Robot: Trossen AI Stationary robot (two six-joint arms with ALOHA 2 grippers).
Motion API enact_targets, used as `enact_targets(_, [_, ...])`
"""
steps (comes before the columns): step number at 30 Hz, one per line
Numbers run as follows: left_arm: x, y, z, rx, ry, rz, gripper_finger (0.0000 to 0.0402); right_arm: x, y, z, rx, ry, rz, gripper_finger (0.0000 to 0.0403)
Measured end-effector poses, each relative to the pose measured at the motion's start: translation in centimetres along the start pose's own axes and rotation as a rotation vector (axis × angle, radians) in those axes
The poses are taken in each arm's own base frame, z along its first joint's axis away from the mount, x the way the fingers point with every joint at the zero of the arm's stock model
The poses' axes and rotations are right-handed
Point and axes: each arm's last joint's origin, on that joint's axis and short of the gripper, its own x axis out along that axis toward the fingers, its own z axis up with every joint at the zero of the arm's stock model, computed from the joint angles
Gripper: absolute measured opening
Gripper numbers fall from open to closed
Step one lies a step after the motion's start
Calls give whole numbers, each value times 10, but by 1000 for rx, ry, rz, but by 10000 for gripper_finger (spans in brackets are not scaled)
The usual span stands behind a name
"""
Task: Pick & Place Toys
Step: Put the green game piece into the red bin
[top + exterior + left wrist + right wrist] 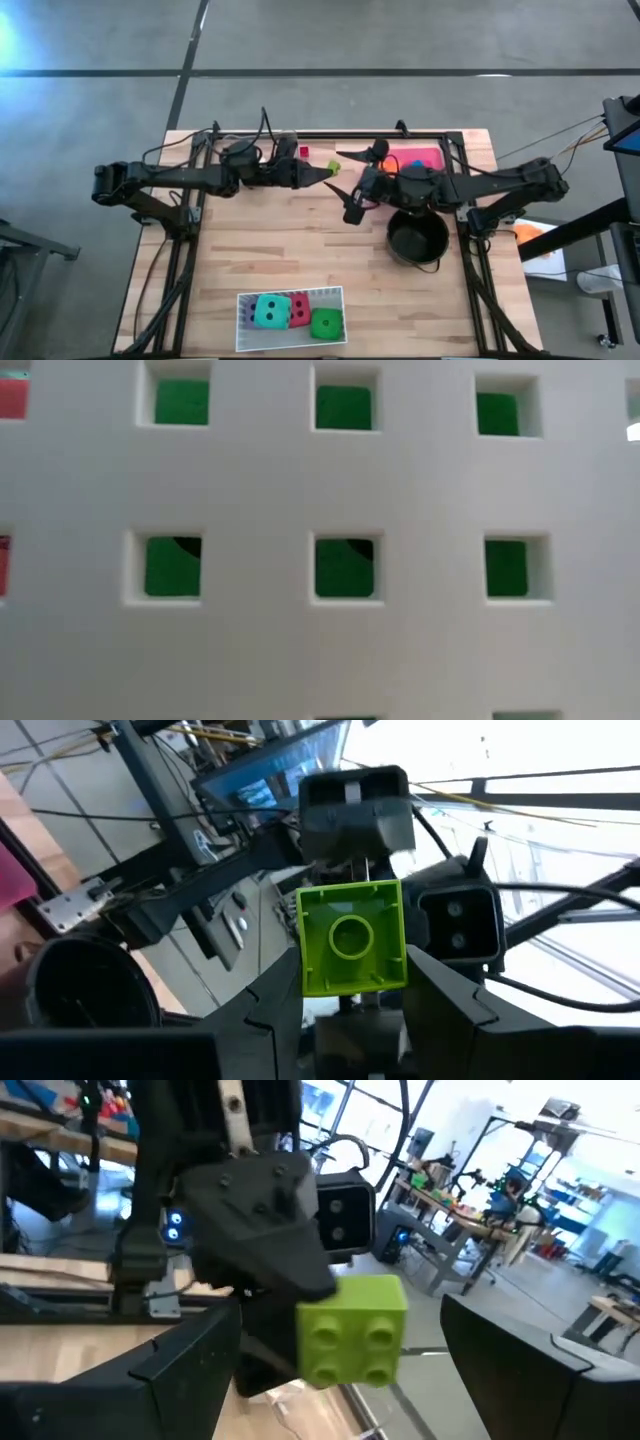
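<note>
We see the left gripper with its jaws clamped on a lime block, held in the air above the far middle of the counter. In the left wrist view the block's hollow underside faces the camera; in the right wrist view its four studs face the other way, toward the right arm. The right gripper sits just beside it, jaws spread wide on either side of the block without touching it, as far as we can tell from the high view, where the block itself is only a small green speck at the left jaws' tip.

Outward from there, a pot stands on the counter below the right arm, and a pink tray lies at the far edge, half hidden by that arm; we make out a blue bit and an orange bit in it but cannot say what they are. A small red block lies near the far edge behind the left arm. At the near edge a tray holds a teal die, a red die and a green die, packed touching; a purple shape at its left end is too small to name.

The low view is blocked by a white grid wall; only green and a sliver of red show through its square holes
</note>
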Motion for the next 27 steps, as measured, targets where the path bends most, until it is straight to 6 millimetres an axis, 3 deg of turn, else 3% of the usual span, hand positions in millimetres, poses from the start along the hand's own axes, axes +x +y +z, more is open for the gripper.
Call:
enact_targets(12, [1, -4, -3, 0, 8, -33, 136, 4, 1, 6, -12, -10, -6, 326])
enact_targets(27, [1, -7, -2, -10, -4, -60, 136, 4, 1, 6, -20, -11, -4, 131])
